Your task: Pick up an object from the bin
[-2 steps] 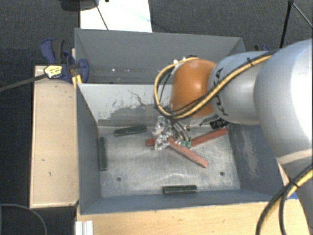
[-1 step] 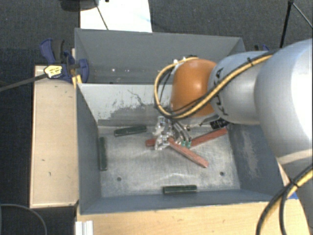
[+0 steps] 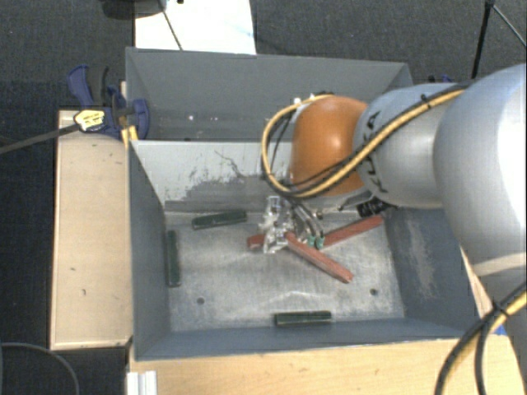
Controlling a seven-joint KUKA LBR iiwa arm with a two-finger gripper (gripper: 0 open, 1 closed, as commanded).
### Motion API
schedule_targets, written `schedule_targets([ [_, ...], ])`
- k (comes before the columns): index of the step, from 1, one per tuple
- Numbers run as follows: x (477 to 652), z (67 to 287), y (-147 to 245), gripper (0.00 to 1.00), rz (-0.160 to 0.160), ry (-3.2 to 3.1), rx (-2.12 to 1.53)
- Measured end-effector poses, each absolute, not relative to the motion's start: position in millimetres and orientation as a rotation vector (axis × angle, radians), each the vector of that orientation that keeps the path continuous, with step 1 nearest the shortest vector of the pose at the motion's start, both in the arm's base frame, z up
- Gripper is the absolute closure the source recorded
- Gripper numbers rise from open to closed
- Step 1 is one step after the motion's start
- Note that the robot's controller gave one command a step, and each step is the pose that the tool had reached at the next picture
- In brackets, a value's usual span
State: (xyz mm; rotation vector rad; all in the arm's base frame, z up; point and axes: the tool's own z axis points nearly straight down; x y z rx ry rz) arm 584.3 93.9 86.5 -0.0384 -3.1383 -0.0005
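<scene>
Roughly at the middle of the bin [image 3: 247,97] floor lies a long reddish-brown stick [image 3: 325,263], flat on the grey metal and slanting from its upper-left end down toward the lower right. The gripper [image 3: 274,237] is down at that upper-left end, low over the floor and touching the stick or just above it; which of the two cannot be made out. Whether the gripper is spread or pressed together cannot be told either, since its tip is a small cluster of metal parts against the stick and the wrist hides it from above.

A second reddish-brown stick [image 3: 354,229] lies just beside the first, running up to the right beneath the wrist, so the two nearly meet below the gripper. Above them sit the orange cover [image 3: 325,142], looped by cables [image 3: 276,138], and the grey arm [image 3: 445,138] coming in from the right.

Well apart from this lie three dark green sticks: one near the back wall [image 3: 220,218], one upright along the left wall [image 3: 172,257], one by the front wall [image 3: 303,319].

As for progress, the descent looks done, judging by how low the gripper sits. Nothing is lifted: every stick rests on the floor. A secure grip and the lift remain to be shown.
</scene>
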Motion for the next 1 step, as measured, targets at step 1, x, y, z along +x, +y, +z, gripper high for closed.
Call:
schedule_targets([
  [1, 583.2, 109.4, 93.7, 1.00, 0.000, -3.135, -0.039],
])
